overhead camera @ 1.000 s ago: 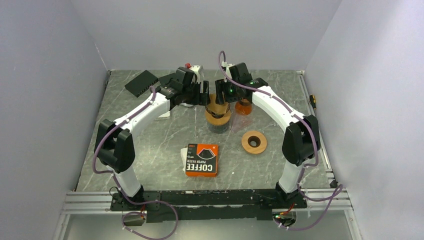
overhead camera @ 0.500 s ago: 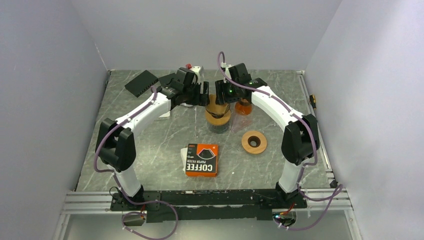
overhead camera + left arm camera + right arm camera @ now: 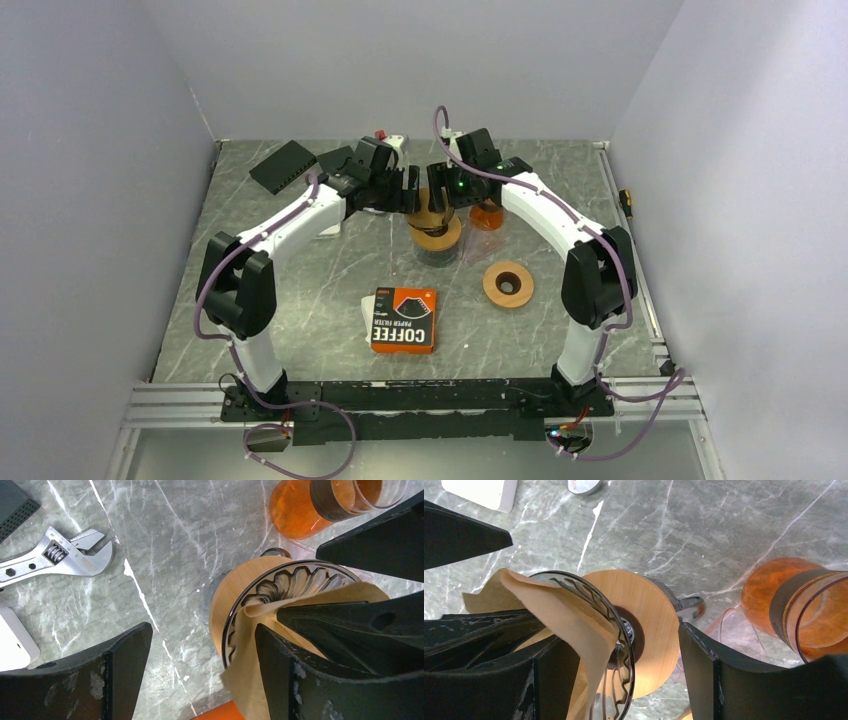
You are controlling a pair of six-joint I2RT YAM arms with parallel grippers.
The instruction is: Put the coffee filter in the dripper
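Note:
The glass dripper with a wooden collar [image 3: 436,234] stands on a cup at mid-table; it also shows in the left wrist view [image 3: 235,597] and the right wrist view [image 3: 651,617]. The brown paper filter [image 3: 252,655] sits inside the dripper, crumpled, with one edge sticking over the rim [image 3: 569,612]. My left gripper [image 3: 409,193] [image 3: 200,672] is open, with one finger inside the filter and the other outside the rim. My right gripper [image 3: 440,192] [image 3: 624,677] is open too, likewise straddling the rim with one finger inside the filter.
An orange glass carafe [image 3: 487,213] stands just right of the dripper. A wooden ring [image 3: 508,284] and an orange-black coffee filter box [image 3: 403,320] lie nearer the front. A wrench [image 3: 55,555], a white block [image 3: 12,647] and a black box [image 3: 283,166] lie at the back left.
The right gripper has opened a little wider. The filter sits about as high in the dripper as before.

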